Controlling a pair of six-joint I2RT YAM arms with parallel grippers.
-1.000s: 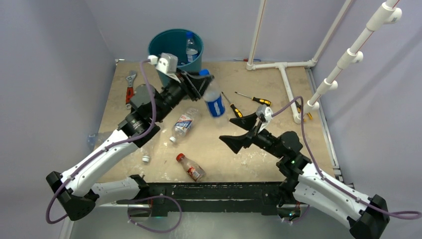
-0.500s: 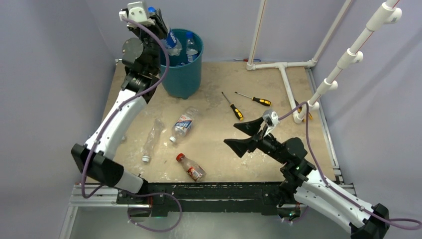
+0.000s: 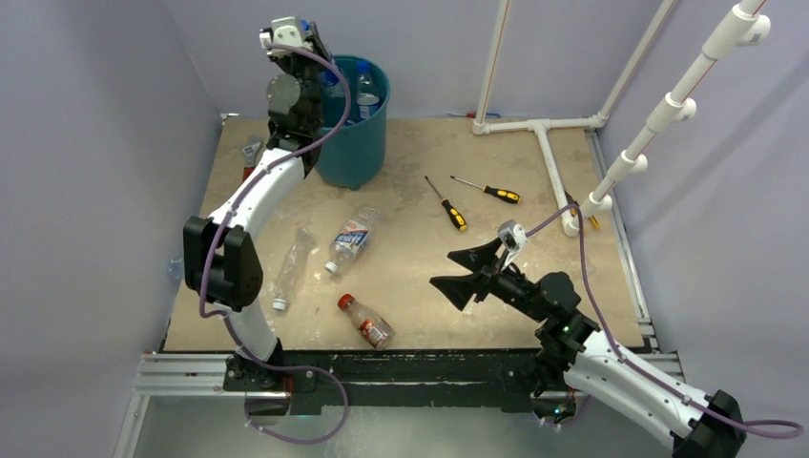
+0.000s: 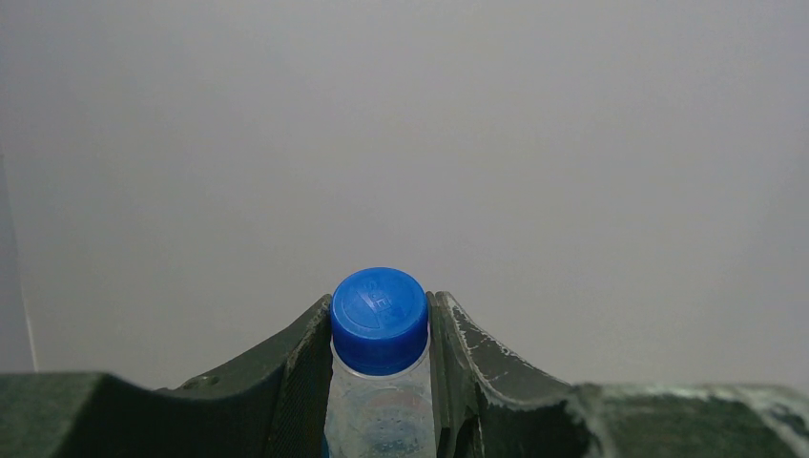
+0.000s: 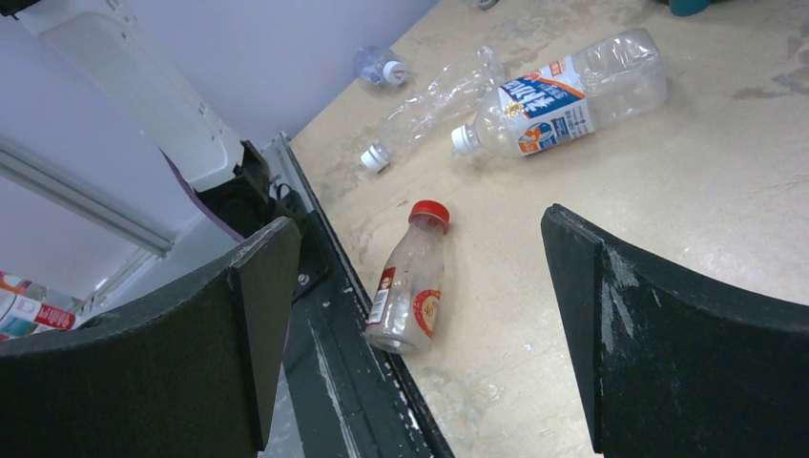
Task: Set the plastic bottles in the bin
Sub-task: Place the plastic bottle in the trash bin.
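Observation:
My left gripper (image 3: 310, 43) is raised at the far left rim of the teal bin (image 3: 355, 143). It is shut on a clear plastic bottle (image 4: 379, 382) with a blue cap (image 4: 379, 320), which points toward the back wall. Another bottle (image 3: 365, 88) stands inside the bin. Three bottles lie on the table: a blue-labelled one (image 3: 351, 237), a crushed clear one (image 3: 291, 267) and a red-capped one (image 3: 365, 321). My right gripper (image 3: 467, 272) hangs open and empty over the near middle of the table. In its wrist view the red-capped bottle (image 5: 410, 286) lies between and beyond its fingers.
Two yellow-and-black screwdrivers (image 3: 446, 205) (image 3: 491, 192) lie right of the bin. A red-handled wrench (image 3: 250, 157) is half hidden behind the left arm. A white pipe frame (image 3: 549, 143) stands at the back right. One small bottle (image 5: 377, 65) lies at the table's left edge.
The left arm has lifted its bottle from over the table up to the bin's rim and swung it leftward. The right gripper has drifted down toward the near edge, still open.

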